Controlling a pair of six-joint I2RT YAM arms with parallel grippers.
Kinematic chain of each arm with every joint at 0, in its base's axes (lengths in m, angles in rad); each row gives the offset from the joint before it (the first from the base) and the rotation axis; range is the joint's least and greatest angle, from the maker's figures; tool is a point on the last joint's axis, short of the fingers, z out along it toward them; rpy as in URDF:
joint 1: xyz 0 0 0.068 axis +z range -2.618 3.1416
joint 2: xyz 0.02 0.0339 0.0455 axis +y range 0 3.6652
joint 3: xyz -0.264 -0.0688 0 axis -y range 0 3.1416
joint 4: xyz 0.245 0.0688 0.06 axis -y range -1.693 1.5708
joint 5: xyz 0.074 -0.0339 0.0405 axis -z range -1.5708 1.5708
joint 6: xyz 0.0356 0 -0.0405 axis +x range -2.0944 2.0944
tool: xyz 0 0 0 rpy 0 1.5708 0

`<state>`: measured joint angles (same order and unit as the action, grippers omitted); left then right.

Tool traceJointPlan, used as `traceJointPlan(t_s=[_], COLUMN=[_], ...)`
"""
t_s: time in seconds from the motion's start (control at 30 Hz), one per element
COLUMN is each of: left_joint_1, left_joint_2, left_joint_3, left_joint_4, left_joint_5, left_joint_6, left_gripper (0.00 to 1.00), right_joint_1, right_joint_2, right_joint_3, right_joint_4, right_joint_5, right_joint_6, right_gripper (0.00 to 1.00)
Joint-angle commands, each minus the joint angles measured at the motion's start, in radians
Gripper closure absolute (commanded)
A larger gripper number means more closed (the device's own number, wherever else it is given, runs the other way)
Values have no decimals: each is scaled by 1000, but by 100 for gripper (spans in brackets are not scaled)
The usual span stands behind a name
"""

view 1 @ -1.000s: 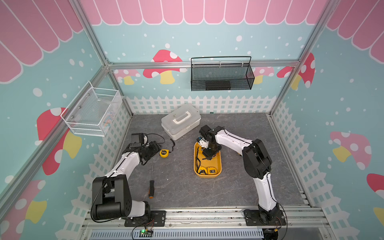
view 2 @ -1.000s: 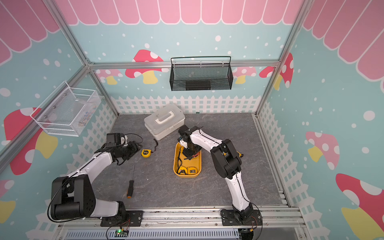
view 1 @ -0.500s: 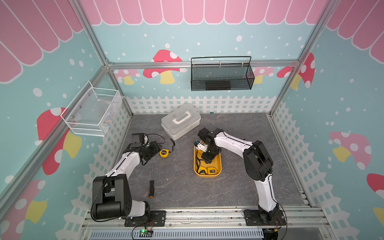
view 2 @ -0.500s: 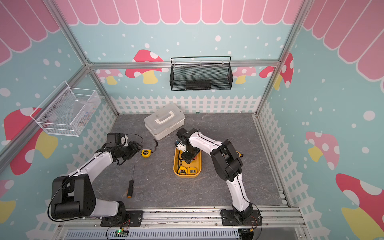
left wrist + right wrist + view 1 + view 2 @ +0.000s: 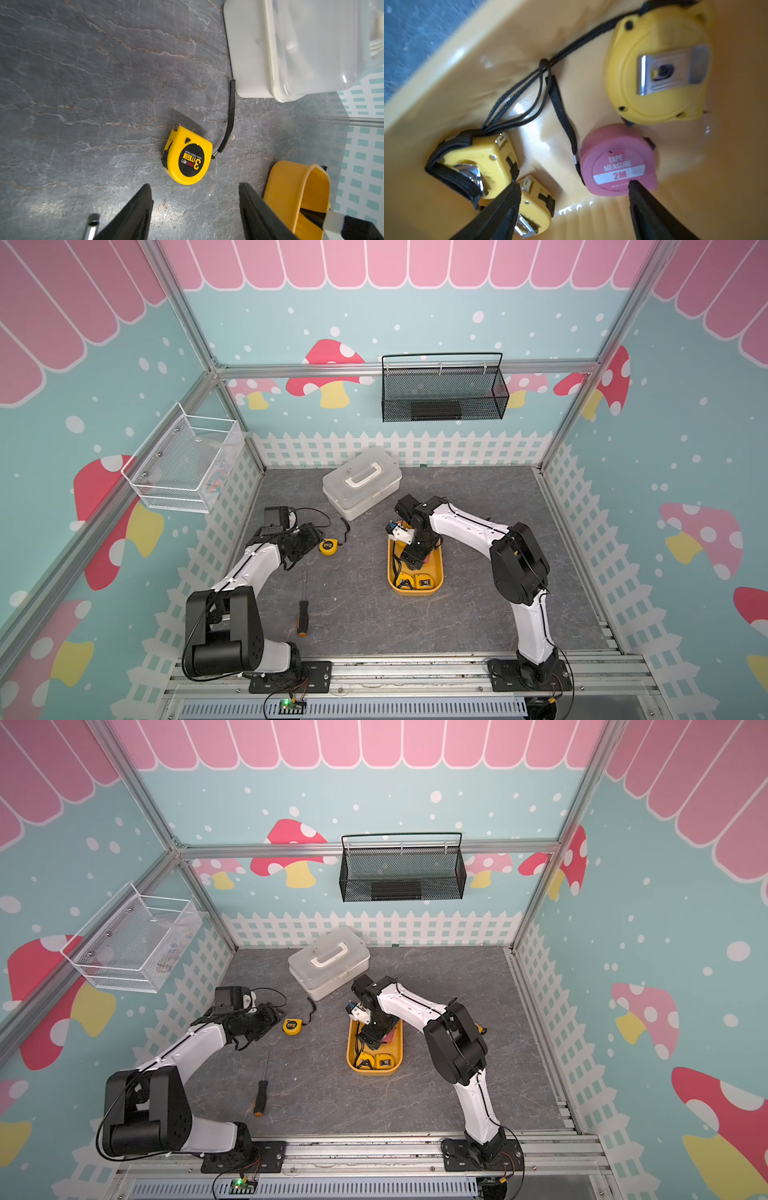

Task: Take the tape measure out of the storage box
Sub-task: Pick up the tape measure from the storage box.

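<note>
the right gripper (image 5: 572,184) hangs open and empty in the yellow-orange shallow plastic storage box (image 5: 446,87); closing here could snag the tangled black straps (image 5: 517,97) and drag a neighbour out too. the pink rounded tape measure (image 5: 618,162) lies flat there, label up, long axis strap-to-blade, roughly along the jaws' closing line. the left gripper (image 5: 194,185) gapes empty.

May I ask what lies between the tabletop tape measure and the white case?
Only the black strap of the tape measure, reaching toward the case: left wrist view.
</note>
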<state>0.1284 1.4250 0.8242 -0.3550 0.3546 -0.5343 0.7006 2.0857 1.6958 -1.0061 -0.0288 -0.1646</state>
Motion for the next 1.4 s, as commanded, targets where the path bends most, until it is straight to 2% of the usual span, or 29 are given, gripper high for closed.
traceJointPlan(t_s=[0.0, 0.27, 0.93, 1.37], left_joint_1=[-8, -8, -9, -13], left_joint_2=[4, 0, 15, 18], left_joint_3=[-14, -14, -14, -4], left_joint_4=[4, 3, 5, 5], left_joint_5=[-8, -10, -2, 6], left_joint_6=[19, 17, 13, 7], left_gripper=[33, 32, 32, 32], right_joint_1=[4, -6, -55, -64], right_joint_2=[14, 75, 161, 126], right_joint_3=[42, 79, 104, 70], right_joint_4=[-19, -52, -49, -32], right_joint_5=[30, 44, 50, 10], right_joint_6=[-68, -167, -197, -181], right_gripper=[17, 17, 17, 40])
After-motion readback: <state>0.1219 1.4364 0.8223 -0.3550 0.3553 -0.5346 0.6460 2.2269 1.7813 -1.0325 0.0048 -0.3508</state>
